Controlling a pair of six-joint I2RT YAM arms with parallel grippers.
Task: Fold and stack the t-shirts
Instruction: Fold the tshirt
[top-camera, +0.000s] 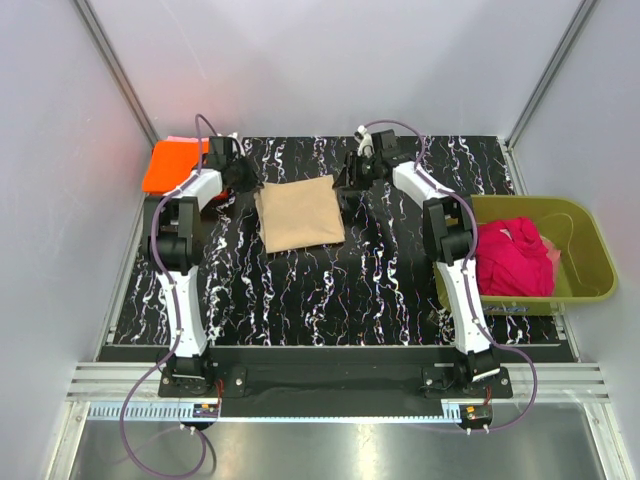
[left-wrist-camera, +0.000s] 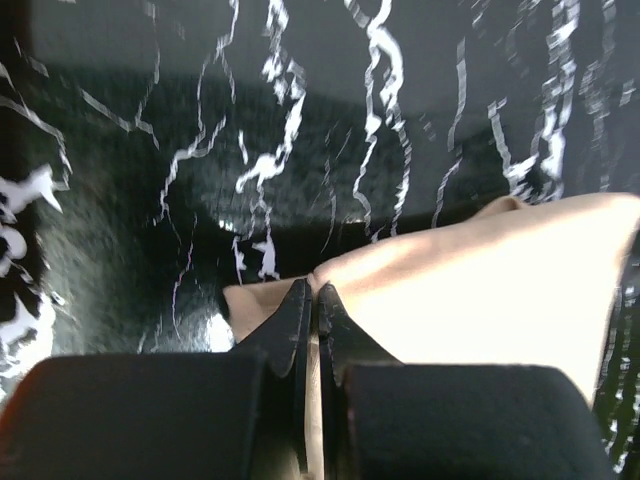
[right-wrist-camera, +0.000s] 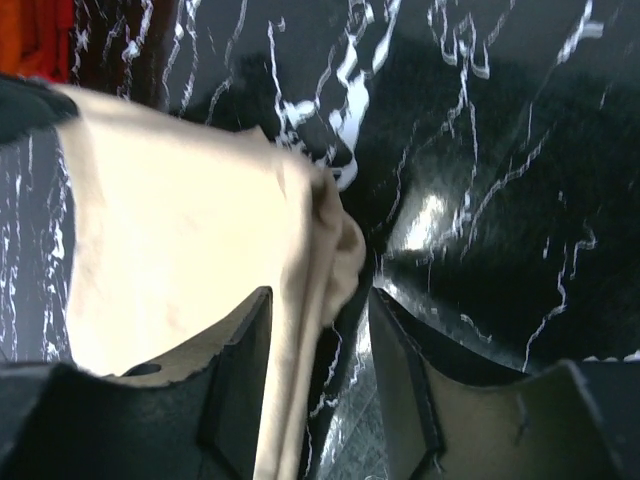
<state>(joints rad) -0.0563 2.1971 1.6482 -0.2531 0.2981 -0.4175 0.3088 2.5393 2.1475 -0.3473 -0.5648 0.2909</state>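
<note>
Top external: tan shirt (top-camera: 298, 213) lies between the claws, left claw (left-wrist-camera: 312, 292) pinching its far-left corner, right claw (right-wrist-camera: 320, 300) spread open around its far-right corner.

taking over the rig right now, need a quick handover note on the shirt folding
Left gripper: shut on the far left corner of the tan t-shirt.
Right gripper: jaws open, the far right corner lying between them.
Tan t-shirt folded mid-table; orange t-shirt folded at the far left; magenta t-shirt crumpled in the green tub.
Left to do: probably stack tan with orange, then fold the magenta one.
</note>
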